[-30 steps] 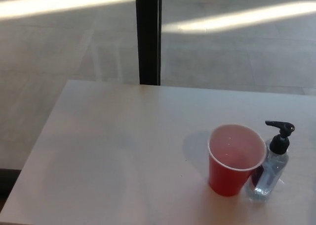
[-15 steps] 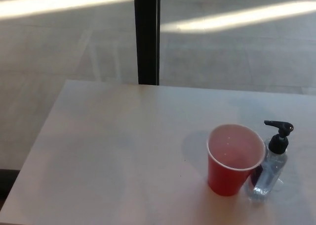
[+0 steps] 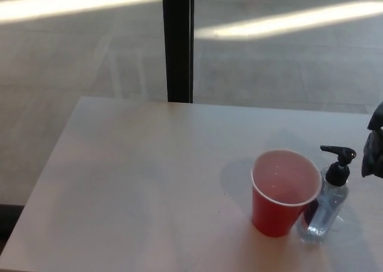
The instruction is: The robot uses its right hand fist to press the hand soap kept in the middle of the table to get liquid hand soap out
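A clear hand soap bottle (image 3: pixel 326 209) with a black pump head (image 3: pixel 339 160) stands upright on the pale table (image 3: pixel 149 176), toward its right side. Its nozzle points left over a red cup (image 3: pixel 281 194) that stands touching the bottle's left side; the cup looks empty. A small part of my right hand (image 3: pixel 374 141) shows as a dark shape at the picture's right edge, a little right of the pump head and level with it, apart from it. Too little of it shows to tell how it is held. My left hand is out of view.
A black vertical post (image 3: pixel 178 43) rises behind the table's far edge. Beyond it lies a grey floor with bright light streaks. The table's left edge drops to the floor at lower left.
My right hand has come into view at the right edge beside the pump head. The bottle and cup have not moved.
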